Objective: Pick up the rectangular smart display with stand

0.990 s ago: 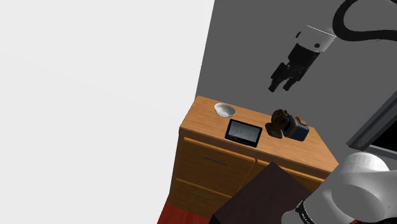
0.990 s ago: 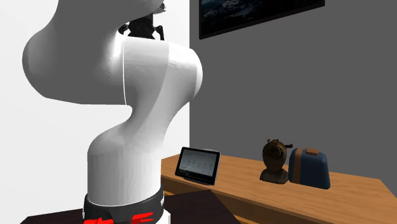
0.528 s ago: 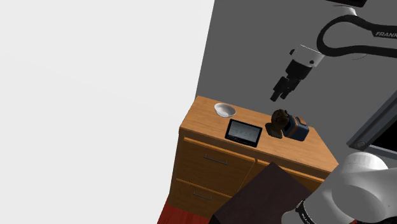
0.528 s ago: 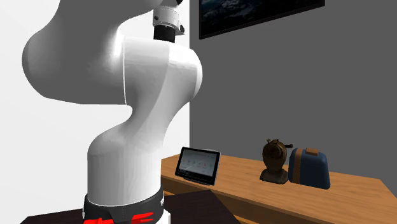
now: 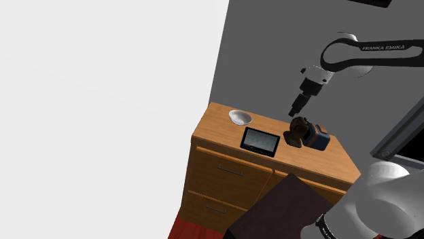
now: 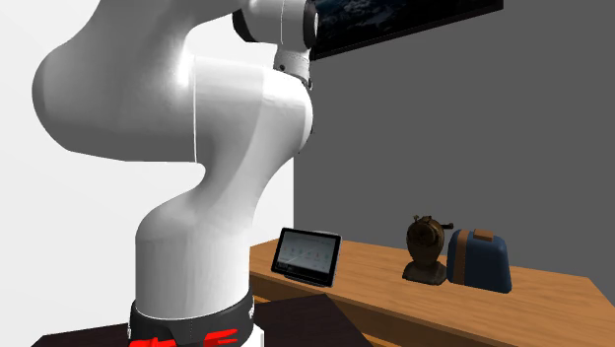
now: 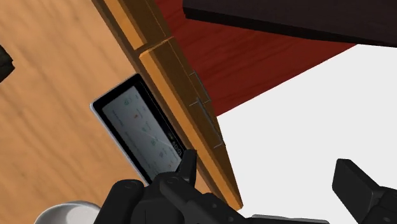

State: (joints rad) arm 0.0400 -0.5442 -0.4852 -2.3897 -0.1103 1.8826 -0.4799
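White and big, the arm (image 5: 353, 51) has swung lower than it was a second ago. Its long part with letters on it now shows at the shoulder view's upper right. In the second exterior view its top part has turned to the right and now covers the left end of the dark picture (image 6: 414, 15) on the grey wall.

The wooden dresser (image 5: 224, 170) stands where it did. The dark stand (image 5: 285, 210) is in front of it, on the near side, over a red floor (image 5: 180, 227).

The black gripper (image 5: 295, 111) has come down too, and it has turned, so it looks thin now. It hangs in the air above the dresser and touches none of the things. In the wrist view its fingers (image 7: 359, 184) are spread wide apart and hold nothing.

The smart display (image 5: 259, 141) has not moved. It sits on the dresser top close to the front edge and leans back, with its screen lit.

A blue bag (image 5: 319, 138) and a dark brown head statue (image 5: 297, 131) stand just beside each other. They are near the display on the shoulder view's right, but apart from it.

A small white bowl (image 5: 239, 117) sits farther back, on the shoulder view's left.
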